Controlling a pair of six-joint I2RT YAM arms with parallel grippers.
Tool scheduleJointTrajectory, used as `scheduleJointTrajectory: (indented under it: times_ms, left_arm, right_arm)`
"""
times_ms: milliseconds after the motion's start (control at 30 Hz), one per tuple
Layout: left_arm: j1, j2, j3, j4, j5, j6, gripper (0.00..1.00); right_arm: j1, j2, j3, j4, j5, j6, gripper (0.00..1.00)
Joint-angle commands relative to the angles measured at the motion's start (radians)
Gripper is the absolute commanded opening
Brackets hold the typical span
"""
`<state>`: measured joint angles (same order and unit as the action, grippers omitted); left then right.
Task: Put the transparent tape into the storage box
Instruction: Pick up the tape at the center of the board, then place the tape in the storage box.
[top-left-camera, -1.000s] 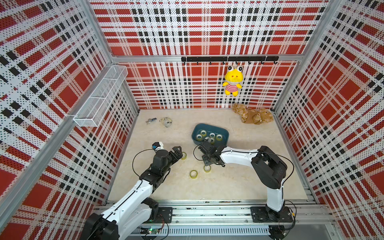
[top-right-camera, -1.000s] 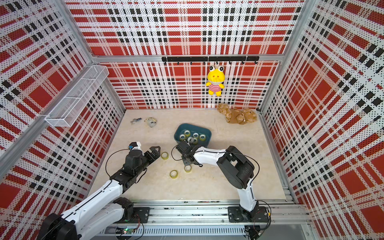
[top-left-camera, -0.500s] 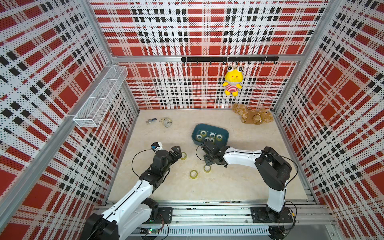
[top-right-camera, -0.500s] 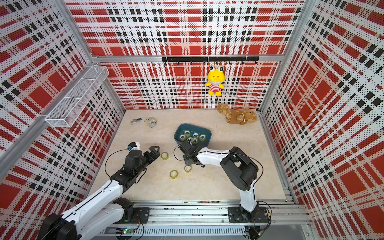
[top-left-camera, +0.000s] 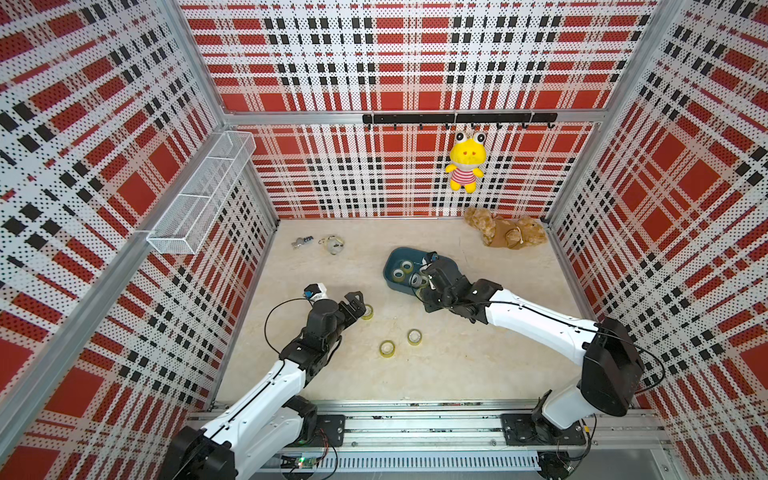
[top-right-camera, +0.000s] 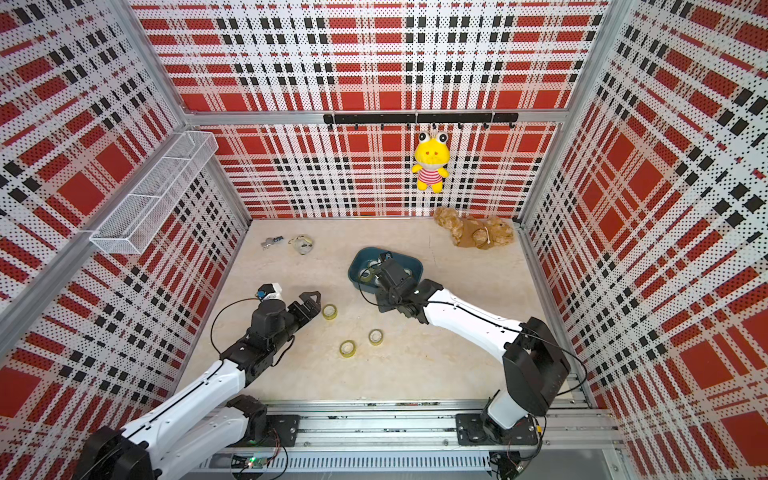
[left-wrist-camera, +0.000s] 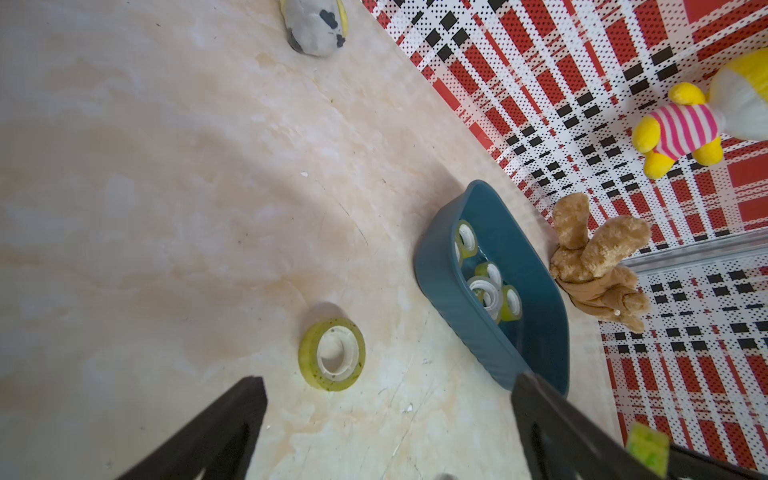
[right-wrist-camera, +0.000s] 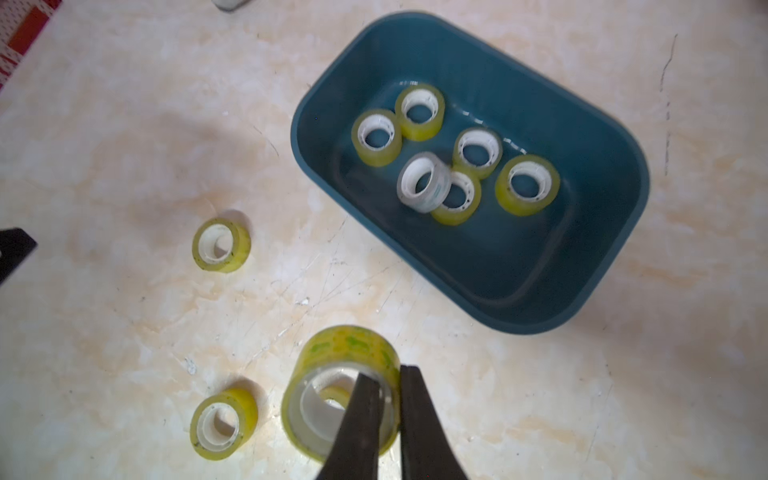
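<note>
Panels (top-left-camera: 415, 62) of perforated red, white and black plaid close the cell on three sides, above a cream marbled tabletop (top-left-camera: 457, 374). Two white-and-black arms reach in from the front rail: the left arm (top-left-camera: 266, 386) toward the middle, the right arm (top-left-camera: 536, 324) with its wrist over the near rim of the storage box (top-left-camera: 388, 272) in both top views. A long white wire-mesh basket (top-left-camera: 203, 195) hangs on the left wall and a black hook rail (top-left-camera: 457, 118) runs along the back wall. The box, a dark teal tub with rounded corners, sits toward the back of the tabletop, near its middle. A brown plush toy (top-left-camera: 505, 235) lies in the back right corner; a yellow frog plush (top-left-camera: 466, 164) in a striped shirt hangs from the rail. The left gripper (left-wrist-camera: 390, 378) is spread wide, with one loose tape roll (left-wrist-camera: 331, 348) lying flat just ahead of its fingers. The right gripper (right-wrist-camera: 388, 374) is pinched narrow on the wall of a transparent tape roll (right-wrist-camera: 340, 361), yellowish, one finger inside the core and one outside; in the right wrist view the roll shows against the tabletop just short of the box, outside it, and looks much larger than the rolls lying on the table. Six rolls (right-wrist-camera: 527, 185) lie in the box: five yellowish ones flat, a clear one (right-wrist-camera: 424, 180) leaning on another. Two more loose rolls (top-left-camera: 414, 336) (top-left-camera: 387, 348) lie side by side nearer the front. Two small trinkets (top-left-camera: 334, 245) rest at back left.
</note>
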<state>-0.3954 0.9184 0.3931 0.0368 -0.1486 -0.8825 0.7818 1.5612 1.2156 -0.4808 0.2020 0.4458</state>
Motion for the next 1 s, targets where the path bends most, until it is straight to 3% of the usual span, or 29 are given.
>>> scheduleJointTrajectory:
  times_ms: [0, 400, 767, 967]
  left_arm:
    - [-0.016, 0.017, 0.036, 0.024, -0.019, -0.001, 0.99]
    - [-0.049, 0.071, 0.061, 0.046, -0.030, -0.003, 0.99]
    - [-0.055, 0.127, 0.057, 0.083, -0.019, -0.001, 0.99]
    - [-0.056, 0.148, 0.043, 0.112, -0.020, -0.003, 0.99]
  right_arm:
    - [-0.041, -0.015, 0.048, -0.033, -0.028, -0.051, 0.00]
    - [-0.170, 0.232, 0.261, -0.051, -0.087, -0.116, 0.00]
    - [-0.221, 0.604, 0.581, -0.094, -0.080, -0.139, 0.00]
    - [-0.227, 0.733, 0.720, -0.107, -0.161, -0.153, 0.00]
